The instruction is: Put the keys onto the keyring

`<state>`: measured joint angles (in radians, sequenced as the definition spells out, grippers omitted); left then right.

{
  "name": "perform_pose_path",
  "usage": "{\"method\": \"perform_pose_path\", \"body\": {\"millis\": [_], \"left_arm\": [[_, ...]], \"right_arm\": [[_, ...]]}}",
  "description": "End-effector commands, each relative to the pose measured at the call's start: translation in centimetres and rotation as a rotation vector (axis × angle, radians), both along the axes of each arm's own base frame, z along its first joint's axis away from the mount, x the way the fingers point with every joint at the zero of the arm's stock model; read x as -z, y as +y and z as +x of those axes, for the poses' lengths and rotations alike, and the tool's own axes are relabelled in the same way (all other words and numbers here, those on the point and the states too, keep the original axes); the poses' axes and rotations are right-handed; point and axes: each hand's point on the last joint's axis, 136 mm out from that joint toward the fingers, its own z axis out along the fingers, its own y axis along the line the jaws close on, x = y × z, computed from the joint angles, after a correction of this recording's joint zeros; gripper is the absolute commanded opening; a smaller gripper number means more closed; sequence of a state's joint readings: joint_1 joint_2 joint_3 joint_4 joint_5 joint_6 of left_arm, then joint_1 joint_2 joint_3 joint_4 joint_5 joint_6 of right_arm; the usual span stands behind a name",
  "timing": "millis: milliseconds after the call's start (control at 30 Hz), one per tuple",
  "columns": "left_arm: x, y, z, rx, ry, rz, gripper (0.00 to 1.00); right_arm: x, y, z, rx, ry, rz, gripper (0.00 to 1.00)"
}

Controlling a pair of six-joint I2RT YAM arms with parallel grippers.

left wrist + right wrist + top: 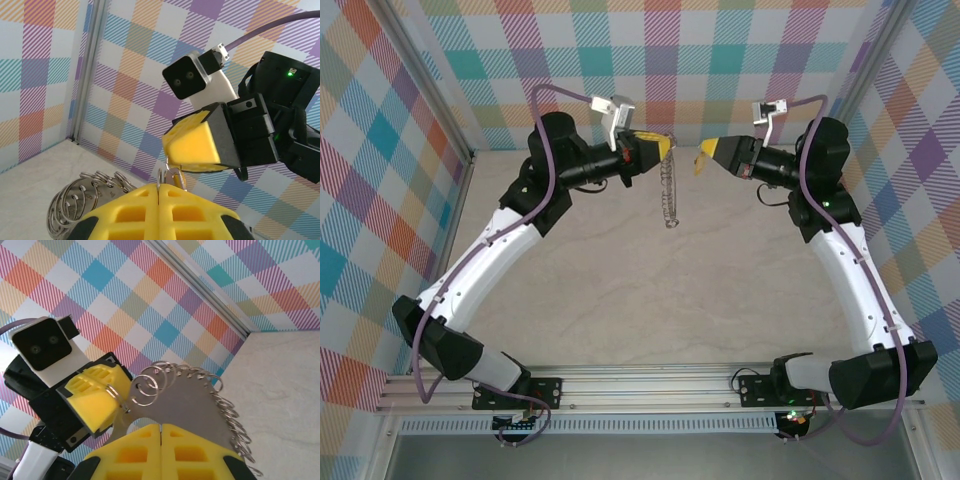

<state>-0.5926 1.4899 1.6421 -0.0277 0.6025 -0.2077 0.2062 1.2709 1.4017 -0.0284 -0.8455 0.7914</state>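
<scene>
Your left end effector (667, 147) clamped on keyring (668, 195); ring hangs clear above table (620, 290). Right end effector (701, 159) closed, just beside ring's top; can't tell if holding anything.

Tabletop (650, 300) free below, keyring (669, 190) hanging between left end effector (667, 146) and right end effector (700, 158), walls (660, 60) behind.

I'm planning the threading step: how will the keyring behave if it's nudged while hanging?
The keyring hangs straight down from the shut left gripper, pinched at one edge, so it would probably swing. Its small rim loops look loose, likely to shift rather than hold still. Its middle looks like flat metal, so probably stiff there.
</scene>
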Motion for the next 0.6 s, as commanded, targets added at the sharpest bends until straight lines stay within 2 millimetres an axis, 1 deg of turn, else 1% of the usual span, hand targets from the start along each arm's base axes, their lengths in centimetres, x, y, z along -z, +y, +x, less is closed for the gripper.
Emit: {"method": "perform_pose_path", "body": {"millis": [0,233,333,567], "left_arm": [[-1.8,-0.3,-0.8,0.033,-0.077,-0.010,0.00],[-2.1,-0.8,-0.6,0.045,-0.043,-0.015,0.00],[-2.0,-1.2,-0.7,0.053,-0.035,-0.018,0.00],[-1.5,-1.8,-0.9,0.013,-0.118,0.044,0.00]], "right_arm": [[-1.9,0.0,-0.6,-0.026,-0.057,0.018,0.00],[-3.1,-0.7,-1.2,0.033,-0.106,0.001,0.00],[-3.2,-0.9,-1.3,0.054,-0.109,-0.003,0.00],[-3.0,-1.0,-1.3,0.064,-0.107,-0.009,0.00]]}}
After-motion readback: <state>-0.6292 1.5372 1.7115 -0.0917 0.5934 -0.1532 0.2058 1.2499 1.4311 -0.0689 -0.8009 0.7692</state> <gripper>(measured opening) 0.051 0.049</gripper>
